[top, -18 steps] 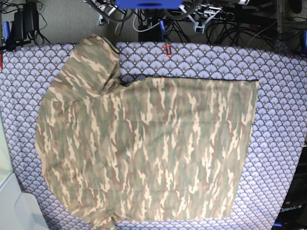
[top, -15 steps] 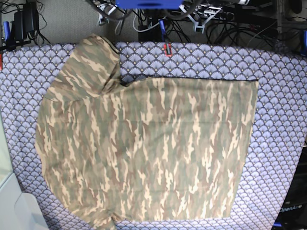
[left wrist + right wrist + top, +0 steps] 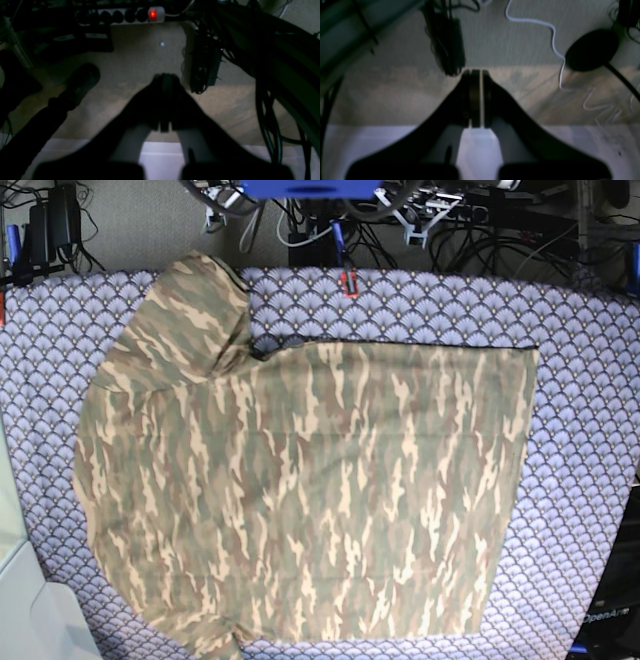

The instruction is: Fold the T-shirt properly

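lying flat across the purple scallop-patterned table cloth (image 3: 580,380) is the short-sleeved camouflage cloth t-shirt (image 3: 310,490), one sleeve toward the far left corner. left gripper (image 3: 165,82) and right gripper (image 3: 476,75) both clenched, grasping nothing.

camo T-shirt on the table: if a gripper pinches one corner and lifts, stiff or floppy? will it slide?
Likely floppy: the T-shirt lies flat and thin on the patterned table cloth, with one sleeve creased over, so a lifted corner should drape. Probably light for its spread. Pushing may bunch it instead of sliding, cloth on cloth.
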